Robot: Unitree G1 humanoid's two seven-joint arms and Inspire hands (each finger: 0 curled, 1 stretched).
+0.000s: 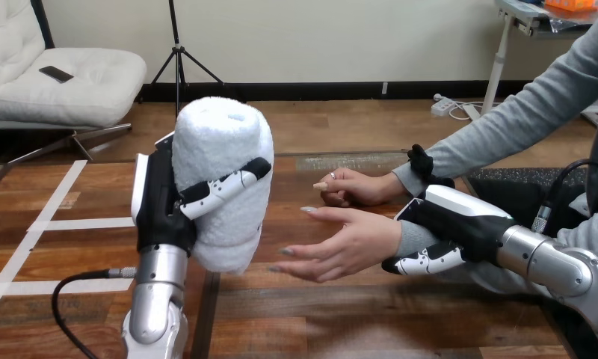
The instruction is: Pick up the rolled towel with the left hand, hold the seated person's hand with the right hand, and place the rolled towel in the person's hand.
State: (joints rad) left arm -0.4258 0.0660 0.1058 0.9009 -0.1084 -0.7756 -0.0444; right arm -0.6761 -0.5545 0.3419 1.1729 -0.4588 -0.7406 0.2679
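The wooden table has dark brown planks; strips of white tape cross its left part, one long strip running diagonally; a dark seam runs toward its near edge; a grey speckled mat lies at its far right.

Shot from the head, facing forward and down across the table; close on left hand and rolled towel at 9 o'clock, right hand at 4 o'clock.

Nothing can be read: no text, number, label or sign stands on the towel at 9 o'clock, on the left hand, on the right hand at 3 o'clock, or on the table.
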